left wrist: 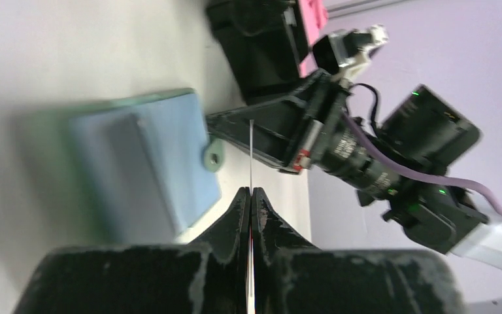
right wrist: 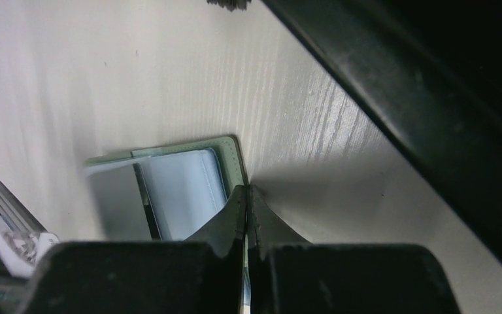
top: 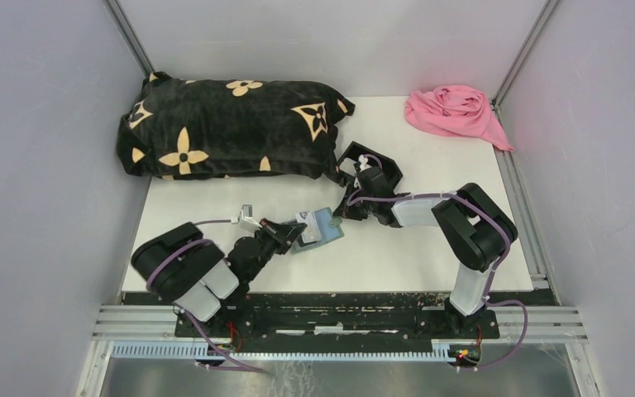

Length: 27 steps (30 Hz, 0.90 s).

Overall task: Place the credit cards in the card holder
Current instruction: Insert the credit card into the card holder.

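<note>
Beside black box (left wrist: 255,39), left gripper (left wrist: 250,193) pinching card (left wrist: 251,150), right gripper (right wrist: 246,191) pinching card holder (right wrist: 183,183)

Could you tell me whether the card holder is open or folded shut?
Open. The card holder lies spread on the table, its paler slotted inside facing up and its snap tab unfastened.

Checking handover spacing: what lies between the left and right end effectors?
The open card holder lies between the left end effector, pinching a credit card, and the right end effector; the top view shows it.
</note>
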Available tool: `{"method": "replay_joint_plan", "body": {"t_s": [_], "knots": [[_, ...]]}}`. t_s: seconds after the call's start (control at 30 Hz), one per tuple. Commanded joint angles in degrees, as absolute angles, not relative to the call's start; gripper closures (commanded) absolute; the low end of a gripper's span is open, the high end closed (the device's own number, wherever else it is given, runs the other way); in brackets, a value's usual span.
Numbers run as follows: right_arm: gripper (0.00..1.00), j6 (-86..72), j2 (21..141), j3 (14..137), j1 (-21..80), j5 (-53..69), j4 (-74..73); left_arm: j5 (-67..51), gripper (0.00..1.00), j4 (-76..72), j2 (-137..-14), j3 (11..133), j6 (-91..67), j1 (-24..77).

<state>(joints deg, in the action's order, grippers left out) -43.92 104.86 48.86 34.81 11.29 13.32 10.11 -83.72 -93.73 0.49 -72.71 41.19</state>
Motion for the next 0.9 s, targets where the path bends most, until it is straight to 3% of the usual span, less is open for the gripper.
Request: {"method": "replay_joint_plan", "body": {"t_s": [0.0,0.33,0.87], "knots": [[0.99,-44.0,108.6,45.6,35.5,7.2,7.0,10.8,0.97,-73.8,-85.7,0.5,-66.4,42.8],[0.99,-45.1,108.2,45.1,35.6,6.8,7.3,13.0,0.97,-74.5,-89.1,-0.6,-66.8,43.4],[0.99,-45.4,107.6,44.3,35.8,6.5,7.4,15.5,0.97,-99.1,-109.8,-1.1,-73.5,43.8]]}}
